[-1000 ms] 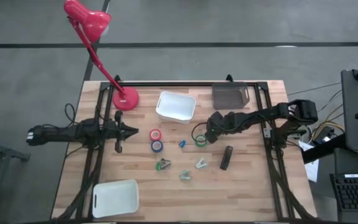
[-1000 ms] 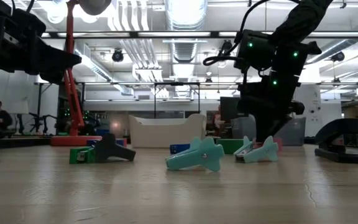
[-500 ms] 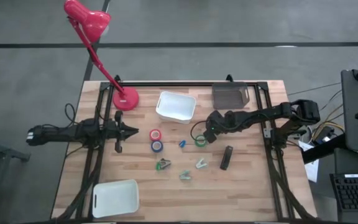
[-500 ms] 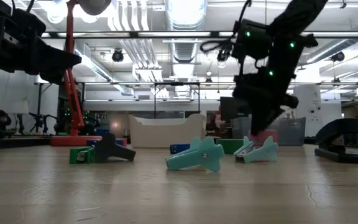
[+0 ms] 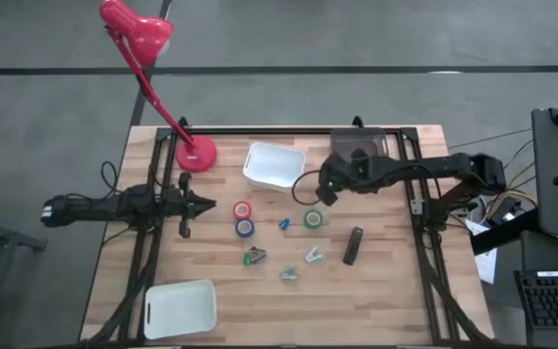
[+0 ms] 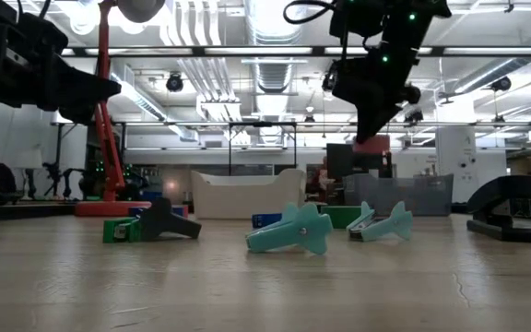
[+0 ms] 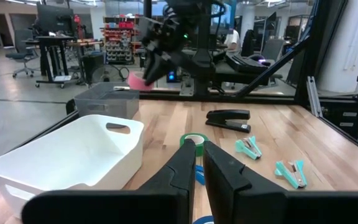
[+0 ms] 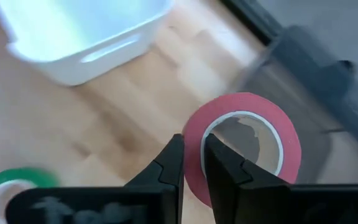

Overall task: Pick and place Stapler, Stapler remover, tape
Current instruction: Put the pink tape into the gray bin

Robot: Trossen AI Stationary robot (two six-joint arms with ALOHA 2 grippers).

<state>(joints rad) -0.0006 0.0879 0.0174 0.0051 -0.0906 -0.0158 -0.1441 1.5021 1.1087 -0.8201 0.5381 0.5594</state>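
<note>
My right gripper (image 5: 324, 190) hangs in the air between the white bin (image 5: 274, 165) and the grey bin (image 5: 358, 148), shut on the pink tape roll (image 8: 244, 149). The low view shows that roll (image 6: 371, 145) well above the table. The red (image 5: 243, 209), blue (image 5: 245, 228) and green (image 5: 313, 218) tape rolls lie flat on the wood. The dark stapler (image 5: 354, 245) lies on its base near the right side. Teal staple removers (image 5: 313, 255) (image 5: 289, 272) lie in the middle. My left gripper (image 5: 209, 206) waits shut, left of the red roll. My right gripper pinches the pink roll's wall (image 8: 192, 134), one finger on the outside of the ring and the other (image 8: 219, 171) at its inner side. The fingers slant down from the table's right side. The roll is lifted clear and hangs at the fingertips.
A red desk lamp's base (image 5: 197, 152) stands at the far left. A second white bin (image 5: 180, 308) sits at the near left corner. A dark-and-green remover (image 5: 254, 256) and a tiny blue piece (image 5: 284, 223) lie among the rolls. Black frame rails run along the table's edges.
My right gripper has risen from the table beside the green roll, lifting the pink roll clear. It has carried the roll up and toward the far edge, nearer the grey bin. The green roll has stayed where it was.
</note>
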